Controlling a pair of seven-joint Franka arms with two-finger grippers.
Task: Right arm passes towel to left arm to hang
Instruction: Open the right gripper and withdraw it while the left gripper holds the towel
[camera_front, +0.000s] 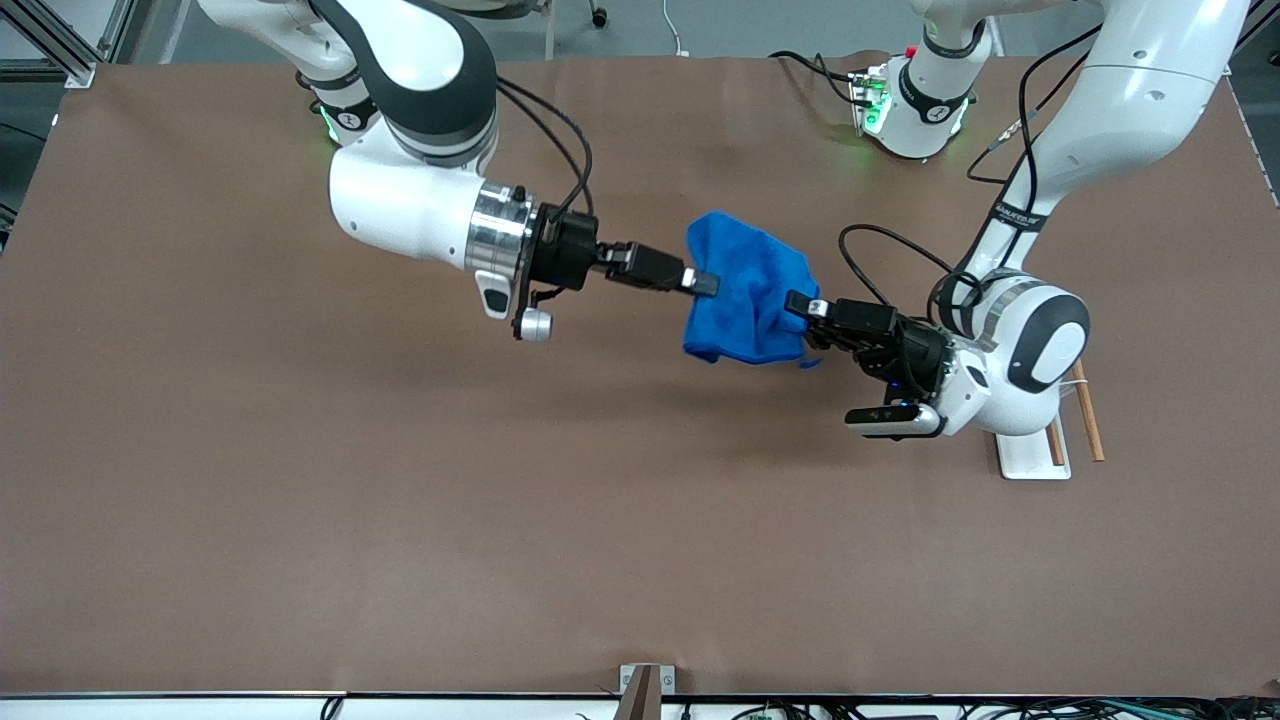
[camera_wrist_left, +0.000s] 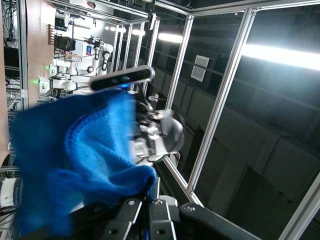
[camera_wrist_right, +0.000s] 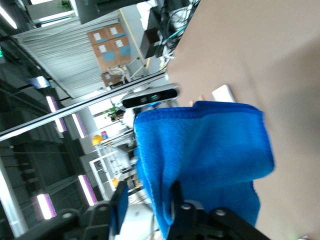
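Note:
The bright blue towel (camera_front: 750, 290) hangs bunched in the air over the middle of the table, between both grippers. My left gripper (camera_front: 800, 303) is shut on the towel's edge at the end toward the left arm; in the left wrist view the two fingers (camera_wrist_left: 150, 192) press together on a fold of the towel (camera_wrist_left: 85, 145). My right gripper (camera_front: 705, 283) is at the towel's other end with its fingers apart. In the right wrist view (camera_wrist_right: 147, 192) the towel (camera_wrist_right: 210, 150) lies against one finger (camera_wrist_right: 175, 192), with a gap to the second finger.
A white-based stand with wooden rods (camera_front: 1088, 415) sits on the brown table under the left arm's wrist, toward the left arm's end. The two arm bases stand along the table's edge farthest from the front camera.

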